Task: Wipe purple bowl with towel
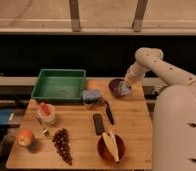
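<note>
Now, reading across the wooden table [81, 127] from my remote station: an apple [25, 137] sits at the near corner, a green tray [59, 72] stands at the back, and a pale blue boxy cup [91, 95] rests just beside the tray. An orange bowl [111, 146] with corn sits at the front edge.

Further along at the back is the purple bowl [114, 87], near the table's far corner and well apart from the orange one. My gripper [125, 85] is above its right edge, reaching over from the arm's side. It is clenched, and as far as I can see it pinches the towel [124, 92], which shows as a pale patch against the dark inside of the bowl.

The relation that matters is that the towel is over the bowl's wall on the arm's side. The uncovered part of the bowl therefore lies from the gripper toward the green tray. I judge that the coming wipe has to run that way, across the bottom and up the opposite wall. Pressure should stay light, since a small bowl this close to the corner could slide.
</note>
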{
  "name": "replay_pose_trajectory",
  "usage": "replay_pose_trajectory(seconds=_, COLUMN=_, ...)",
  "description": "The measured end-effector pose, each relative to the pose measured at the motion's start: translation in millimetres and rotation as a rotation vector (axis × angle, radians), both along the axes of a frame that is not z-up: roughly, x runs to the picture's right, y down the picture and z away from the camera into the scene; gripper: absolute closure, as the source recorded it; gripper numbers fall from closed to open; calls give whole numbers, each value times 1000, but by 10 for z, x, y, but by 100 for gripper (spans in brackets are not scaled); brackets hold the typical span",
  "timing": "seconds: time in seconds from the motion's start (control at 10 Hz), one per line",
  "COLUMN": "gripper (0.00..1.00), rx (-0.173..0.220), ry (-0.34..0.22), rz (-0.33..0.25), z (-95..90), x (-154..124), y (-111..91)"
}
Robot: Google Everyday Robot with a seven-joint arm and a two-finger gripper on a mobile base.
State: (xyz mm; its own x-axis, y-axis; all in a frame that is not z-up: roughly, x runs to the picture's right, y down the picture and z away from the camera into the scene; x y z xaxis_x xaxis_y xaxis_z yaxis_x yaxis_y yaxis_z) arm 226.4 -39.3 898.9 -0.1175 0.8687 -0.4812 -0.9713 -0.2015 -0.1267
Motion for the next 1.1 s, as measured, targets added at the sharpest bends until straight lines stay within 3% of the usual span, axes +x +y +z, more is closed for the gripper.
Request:
replay_pose_trajectory(seconds=0.3, gripper=100, rx=-15, ry=17, rz=-22, z=311, x=-88, y=-163)
replay_pose_trajectory(seconds=0.6, gripper=100, rx=-36, ry=-4, rz=-55, z=477, x=-311, y=-166)
replay_pose_trajectory(seconds=0.8, gripper=100, rx=-43, ry=-47, rz=-76, z=435, x=-497, y=-87)
replay_pose_trajectory(seconds=1.1, gripper=100, rx=-48, ry=-111, rz=-90, z=177, x=-689, y=139)
